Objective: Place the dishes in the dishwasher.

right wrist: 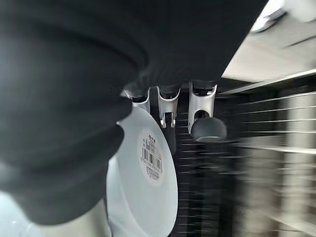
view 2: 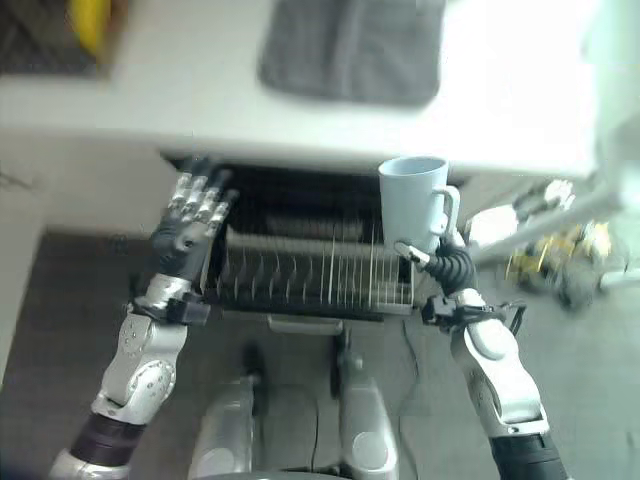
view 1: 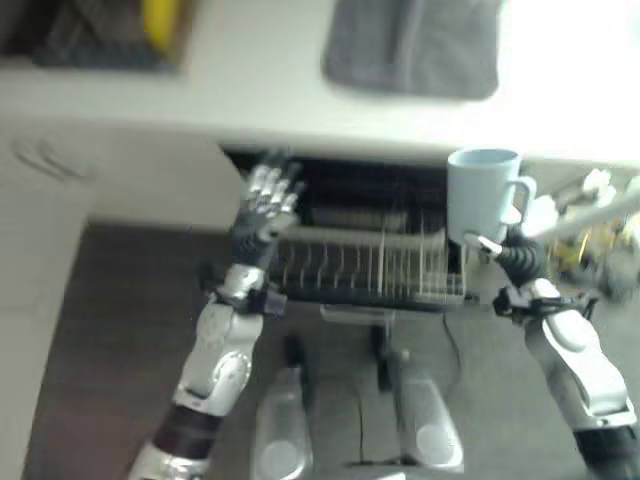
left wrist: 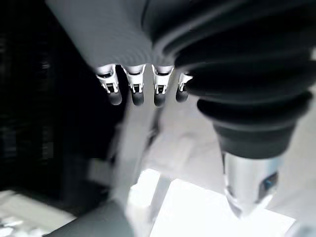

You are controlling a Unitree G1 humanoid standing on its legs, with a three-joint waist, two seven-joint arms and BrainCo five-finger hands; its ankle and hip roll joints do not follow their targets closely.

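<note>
Right hand (view 2: 440, 255): fingers curled round the lower body of a pale blue mug (view 2: 412, 200), mug upright, held above the right end of the dishwasher rack (view 2: 310, 275).
Left hand (view 2: 195, 215): fingers straight and spread, holding nothing, raised at the rack's left end.
Rack: pulled out from under the desk (view 2: 200, 110), tines looked empty.
Desk items: grey mat (view 2: 350, 45) at the back; something yellow (view 2: 90, 25) at the far left, couldn't identify.
Risk: grip was low on the body only, so the mug could swing or slip on the way down; it could snag on tines and tip.
Risk 2: mug sat close to the desk edge, a lift could knock it.
Unclear: thumb contact on the body; clutter on the floor to the right.
</note>
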